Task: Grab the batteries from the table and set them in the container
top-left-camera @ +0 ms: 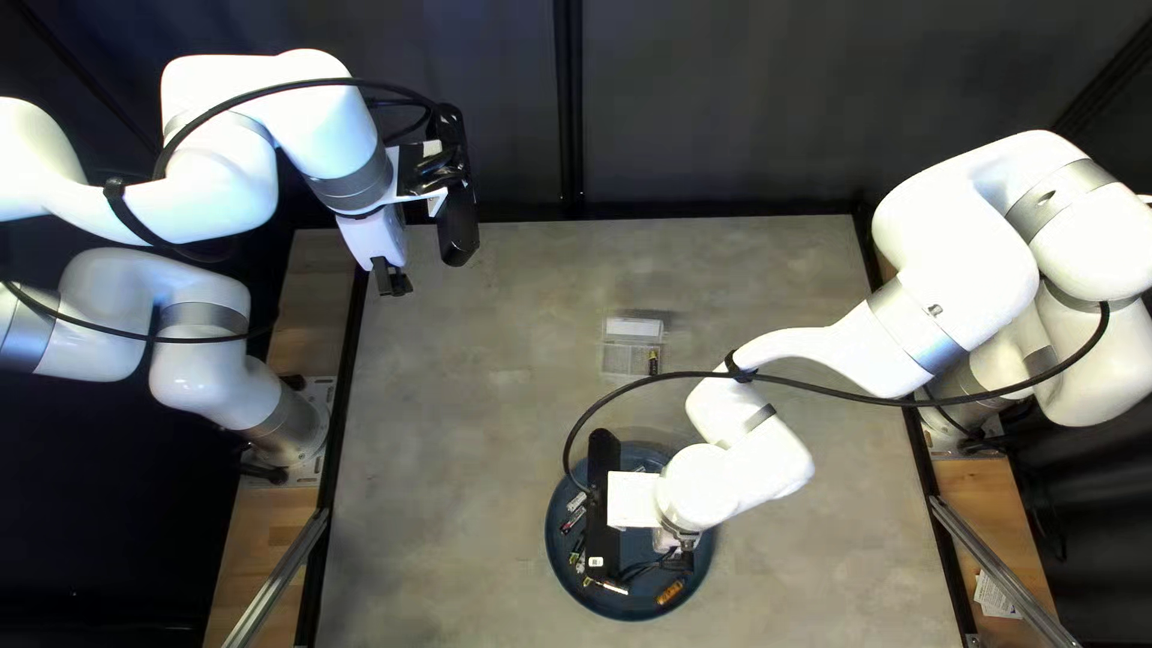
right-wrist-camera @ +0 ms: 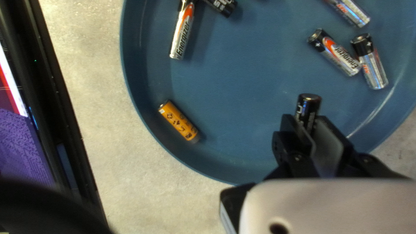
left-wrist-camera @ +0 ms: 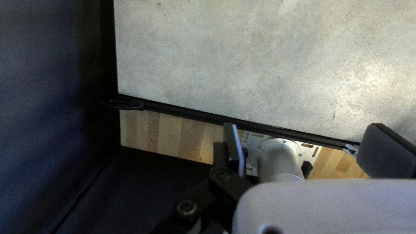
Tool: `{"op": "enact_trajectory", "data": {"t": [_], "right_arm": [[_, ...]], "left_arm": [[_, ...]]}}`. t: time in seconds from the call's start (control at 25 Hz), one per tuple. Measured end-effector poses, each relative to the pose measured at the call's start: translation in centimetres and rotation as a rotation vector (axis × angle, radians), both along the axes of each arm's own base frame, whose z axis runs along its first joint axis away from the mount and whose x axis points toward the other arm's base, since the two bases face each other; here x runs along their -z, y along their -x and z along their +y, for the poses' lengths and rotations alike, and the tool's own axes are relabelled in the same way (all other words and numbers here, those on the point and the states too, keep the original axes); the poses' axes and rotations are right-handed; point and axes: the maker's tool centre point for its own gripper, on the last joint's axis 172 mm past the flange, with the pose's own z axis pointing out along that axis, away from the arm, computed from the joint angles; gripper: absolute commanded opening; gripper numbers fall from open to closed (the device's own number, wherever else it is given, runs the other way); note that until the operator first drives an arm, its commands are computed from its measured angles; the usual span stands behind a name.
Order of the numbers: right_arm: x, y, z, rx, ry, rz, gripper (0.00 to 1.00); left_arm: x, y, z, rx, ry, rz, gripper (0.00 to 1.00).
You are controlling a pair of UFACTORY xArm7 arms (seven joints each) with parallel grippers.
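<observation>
Over a round blue tray (top-left-camera: 556, 570) near the near edge of the table (top-left-camera: 468, 396), the right gripper (top-left-camera: 679, 559) is closed on a black battery (right-wrist-camera: 308, 104), held between its fingertips with one end poking out past them. Loose batteries (right-wrist-camera: 182, 34), including an orange one (right-wrist-camera: 178, 121), lie in the tray. Mid-table, a clear container (top-left-camera: 619, 361) holds one battery (top-left-camera: 653, 361). Near the far left corner, the left gripper (top-left-camera: 393, 283) is wide open.

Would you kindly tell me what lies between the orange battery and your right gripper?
In the right wrist view, only the bare floor of the blue tray shows between the orange battery and my right gripper.
</observation>
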Motion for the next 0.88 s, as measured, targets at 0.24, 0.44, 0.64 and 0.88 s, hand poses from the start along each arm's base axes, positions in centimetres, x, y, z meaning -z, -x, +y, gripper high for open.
{"op": "enact_trajectory", "data": {"t": [0.24, 0.44, 0.64, 0.88], "right_arm": [[0.0, 0.5, -0.2, -0.281, 0.023, 0.031, 0.0], [0.3, 0.3, 0.7, -0.479, 0.052, 0.081, 0.0], [1.6, 1.0, 0.4, -0.633, 0.057, 0.101, 0.0], [1.8, 1.2, 0.1, -0.659, 0.057, 0.098, 0.0]], "left_arm": [[0.0, 0.0, 0.0, 0.0, 0.0, 0.0, 1.0], [0.0, 0.0, 0.0, 0.0, 0.0, 0.0, 1.0], [0.0, 0.0, 0.0, 0.0, 0.0, 0.0, 1.0], [0.0, 0.0, 0.0, 0.0, 0.0, 0.0, 1.0]]}}
